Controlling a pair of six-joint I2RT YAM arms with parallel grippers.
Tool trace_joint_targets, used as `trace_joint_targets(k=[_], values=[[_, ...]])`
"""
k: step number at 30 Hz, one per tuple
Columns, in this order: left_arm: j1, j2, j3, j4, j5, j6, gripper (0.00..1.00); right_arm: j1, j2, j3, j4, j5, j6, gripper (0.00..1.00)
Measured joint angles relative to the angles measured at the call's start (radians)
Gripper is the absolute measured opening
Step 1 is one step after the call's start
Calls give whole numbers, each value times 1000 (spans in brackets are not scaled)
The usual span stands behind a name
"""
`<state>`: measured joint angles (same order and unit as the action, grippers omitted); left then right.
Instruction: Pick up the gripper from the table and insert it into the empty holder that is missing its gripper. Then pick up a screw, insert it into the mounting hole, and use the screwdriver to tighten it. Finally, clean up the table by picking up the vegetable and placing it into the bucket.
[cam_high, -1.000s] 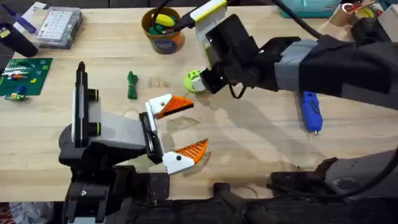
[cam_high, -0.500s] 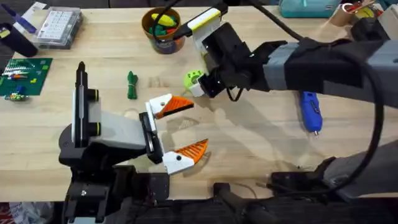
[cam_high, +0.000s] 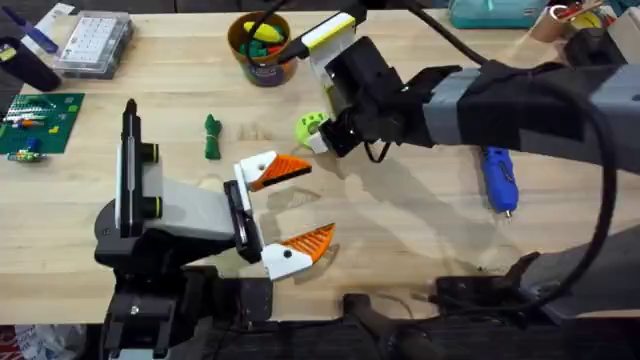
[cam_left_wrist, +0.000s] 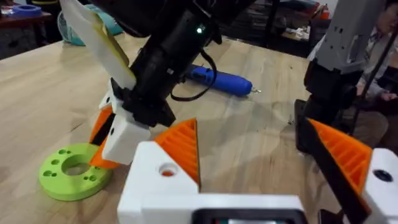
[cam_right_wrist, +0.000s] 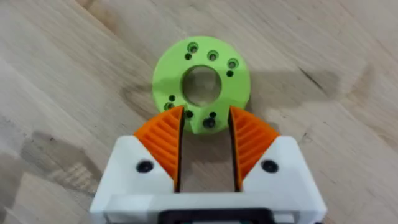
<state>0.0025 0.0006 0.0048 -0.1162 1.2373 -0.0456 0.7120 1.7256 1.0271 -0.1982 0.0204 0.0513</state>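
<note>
A lime green disc (cam_high: 309, 128) with a centre hole and several small holes lies flat on the table; in the right wrist view the disc (cam_right_wrist: 202, 68) has its near rim between my fingertips. My right gripper (cam_right_wrist: 205, 118) is narrowly open over that rim, its orange pads (cam_right_wrist: 165, 140) on either side. My left gripper (cam_high: 300, 208) hovers wide open and holds nothing, nearer the front edge. The dark green vegetable (cam_high: 211, 136) lies left of the disc. Behind them stands the orange bucket (cam_high: 262, 62). At the right lies the blue screwdriver (cam_high: 500, 178). I cannot make out a screw.
A clear compartment box (cam_high: 96, 43) and a green circuit board (cam_high: 36, 121) sit at the far left. Bare wood stretches between the left gripper and the screwdriver (cam_left_wrist: 221, 79). The right arm (cam_high: 480, 100) spans the table's right half.
The right gripper moved left and down onto the green disc's edge, then held still. The left arm has not moved.
</note>
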Motion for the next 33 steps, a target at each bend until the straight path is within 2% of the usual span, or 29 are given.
trace_joint_targets(k=[5, 26, 29, 33], values=[[0, 0, 0, 0, 0, 0, 990, 0, 0, 0, 0, 0, 0, 372], [0, 0, 0, 0, 0, 0, 990, 0, 11, 0, 8, 1, 0, 365], [0, 0, 0, 0, 0, 0, 990, -1, 11, 0, 8, 1, 0, 286], [0, 0, 0, 0, 0, 0, 990, -1, 11, 0, 8, 1, -3, 38]])
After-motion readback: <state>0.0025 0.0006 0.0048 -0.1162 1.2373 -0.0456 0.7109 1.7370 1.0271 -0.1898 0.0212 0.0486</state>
